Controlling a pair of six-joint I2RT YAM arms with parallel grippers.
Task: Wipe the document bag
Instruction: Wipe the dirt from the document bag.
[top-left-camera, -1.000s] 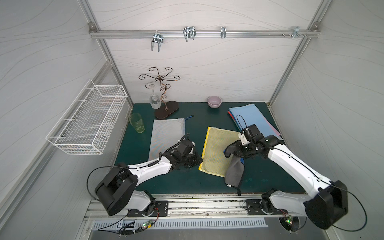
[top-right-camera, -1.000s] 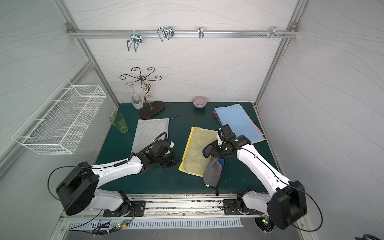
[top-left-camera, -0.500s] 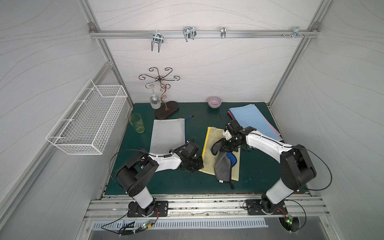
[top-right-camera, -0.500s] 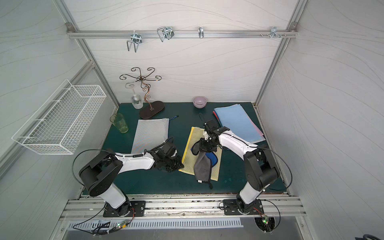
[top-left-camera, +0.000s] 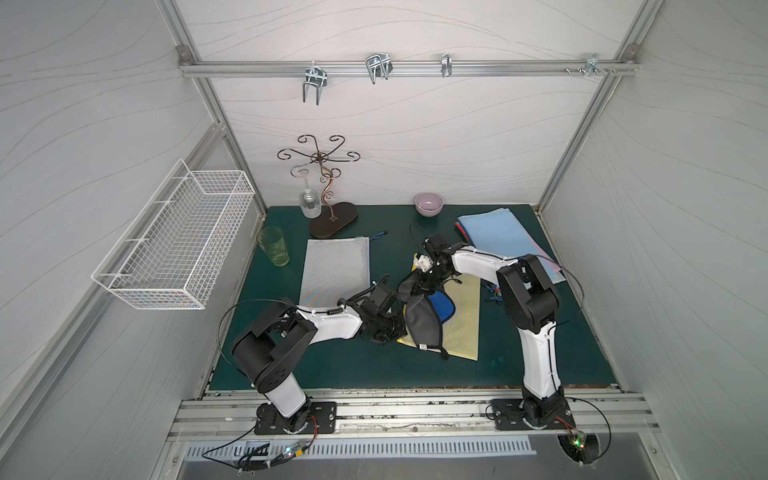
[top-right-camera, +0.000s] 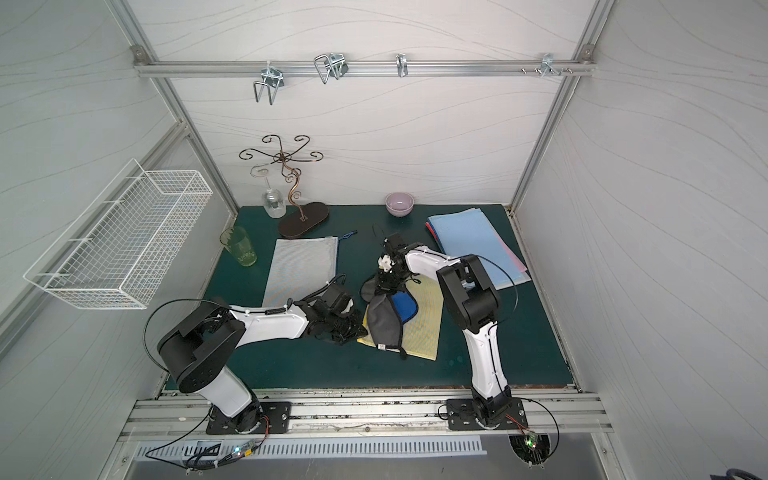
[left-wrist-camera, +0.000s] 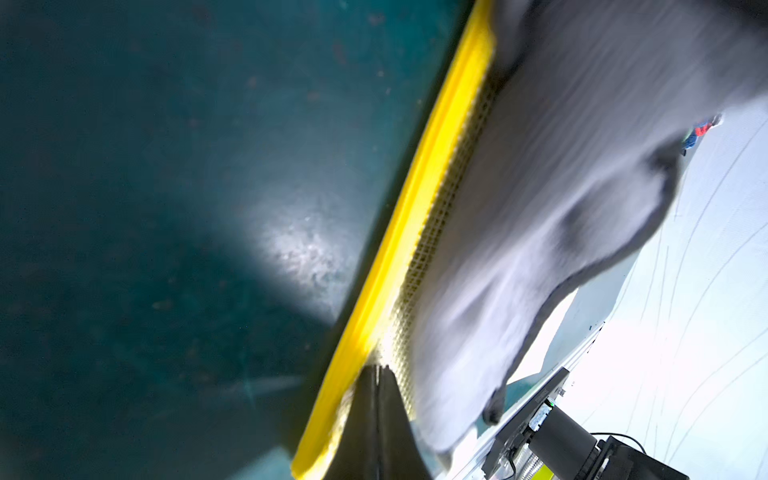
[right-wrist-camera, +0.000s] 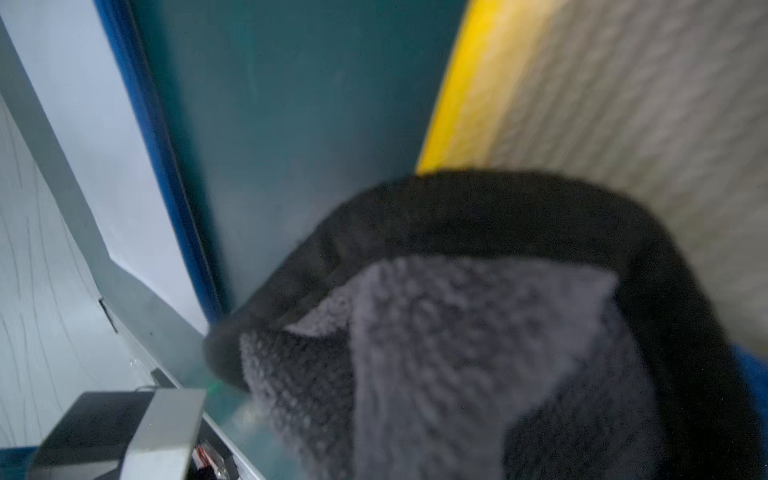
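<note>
Wiping goes on over a yellow mesh document bag (top-left-camera: 457, 328) lying flat mid-tabletop (top-left-camera: 374, 374), between the two arms.
From where I stand, the right pincer (top-left-camera: 420, 281) is clamped on the bunched top of a grey cloth (top-left-camera: 419, 320), which drapes over the bag's left half. The left pincer (left-wrist-camera: 376, 376) has its fingers pressed together at the bag's yellow border; whether the border is nipped between them I cannot tell.

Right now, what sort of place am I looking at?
Likely a robot test booth: aluminium frame with white panels, left arm and right arm bolted to a rail, props: wire basket, glass, bowl.
</note>
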